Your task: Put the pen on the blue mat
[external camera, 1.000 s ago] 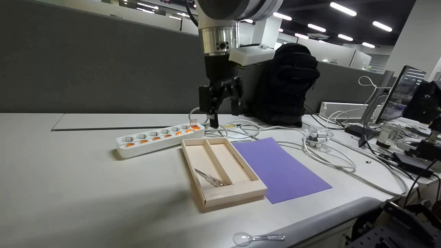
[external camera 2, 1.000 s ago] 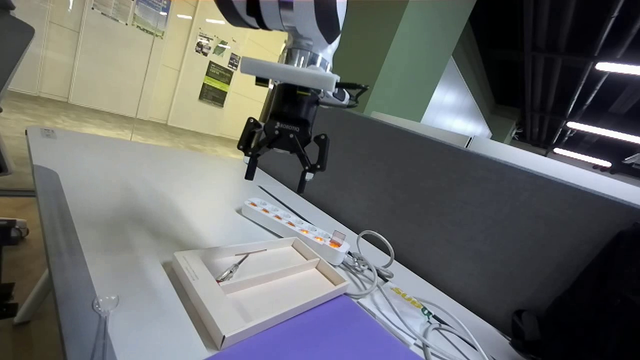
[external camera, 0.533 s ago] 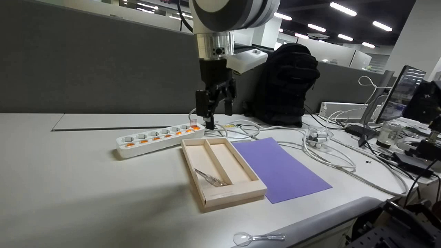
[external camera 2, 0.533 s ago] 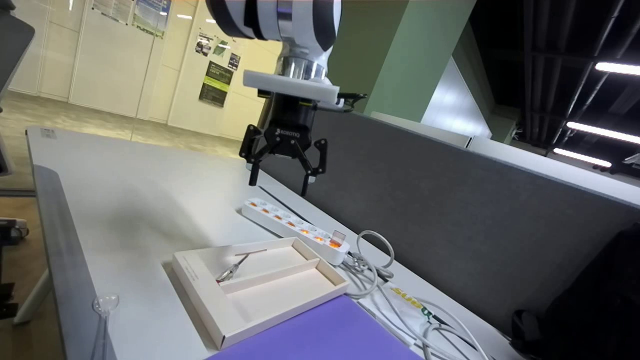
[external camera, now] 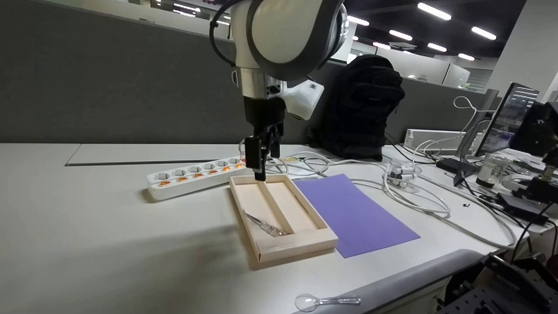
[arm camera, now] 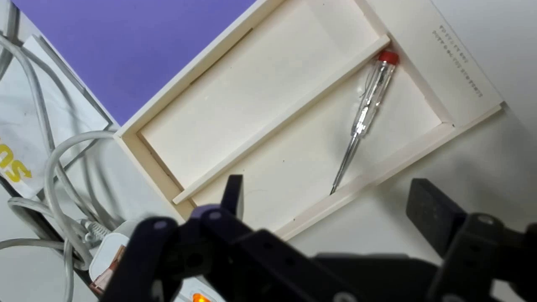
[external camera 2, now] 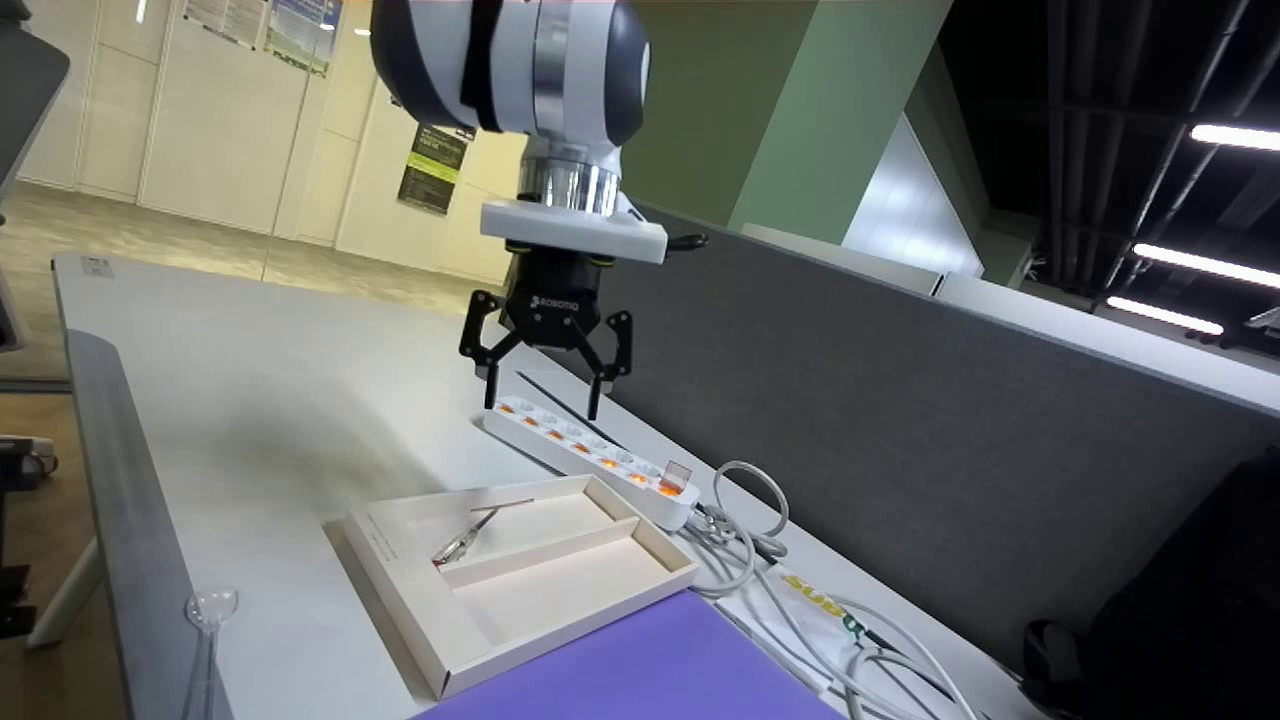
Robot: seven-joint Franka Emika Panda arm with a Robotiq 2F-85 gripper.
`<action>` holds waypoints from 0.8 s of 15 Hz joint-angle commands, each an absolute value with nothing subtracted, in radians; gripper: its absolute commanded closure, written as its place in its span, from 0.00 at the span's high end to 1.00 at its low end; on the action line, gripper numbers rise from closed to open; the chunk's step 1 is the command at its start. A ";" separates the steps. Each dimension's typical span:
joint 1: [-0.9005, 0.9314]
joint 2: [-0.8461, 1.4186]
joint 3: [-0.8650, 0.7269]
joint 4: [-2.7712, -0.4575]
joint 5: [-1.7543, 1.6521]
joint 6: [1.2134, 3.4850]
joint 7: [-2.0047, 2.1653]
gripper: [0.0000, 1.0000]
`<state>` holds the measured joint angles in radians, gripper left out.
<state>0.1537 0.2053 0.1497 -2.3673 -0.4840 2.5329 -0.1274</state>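
Left of the blue-violet mat point(external camera: 362, 218), the wooden tray point(external camera: 301, 245) holds the tester screwdriver point(arm camera: 362, 119). The gripper point(external camera 2: 542, 408) hangs, jaws spread, empty; pickup and placement apparently remain.

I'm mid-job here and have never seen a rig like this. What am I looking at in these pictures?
The machine is one robot arm ending in two black fingers. Two pictures are taken from outside the robot, from different places; the third is taken from its wrist, so the fingers reach in from the bottom there.

On the white table lies a pale wooden tray with two compartments. The pen, clear-handled with a red end, lies in the compartment farther from the blue mat, a violet-looking sheet beside the tray. Around them are a white power strip, a clear spoon and a black backpack.

Nothing is held: the fingers stand open above the table, and the pen lies untouched.
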 commanded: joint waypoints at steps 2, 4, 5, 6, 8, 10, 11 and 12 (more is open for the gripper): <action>0.164 0.207 0.135 -2.367 -0.481 2.537 -0.132 1.00; 0.167 0.230 0.131 -2.358 -0.506 2.561 -0.142 1.00; 0.164 0.246 0.136 -2.352 -0.501 2.568 -0.175 1.00; 0.162 0.266 0.139 -2.346 -0.497 2.574 -0.207 1.00; 0.153 0.312 0.146 -2.332 -0.482 2.588 -0.296 1.00; 0.144 0.356 0.150 -2.318 -0.473 2.595 -0.372 1.00; 0.137 0.380 0.154 -2.309 -0.466 2.597 -0.417 1.00; 0.134 0.400 0.154 -2.300 -0.467 2.591 -0.446 1.00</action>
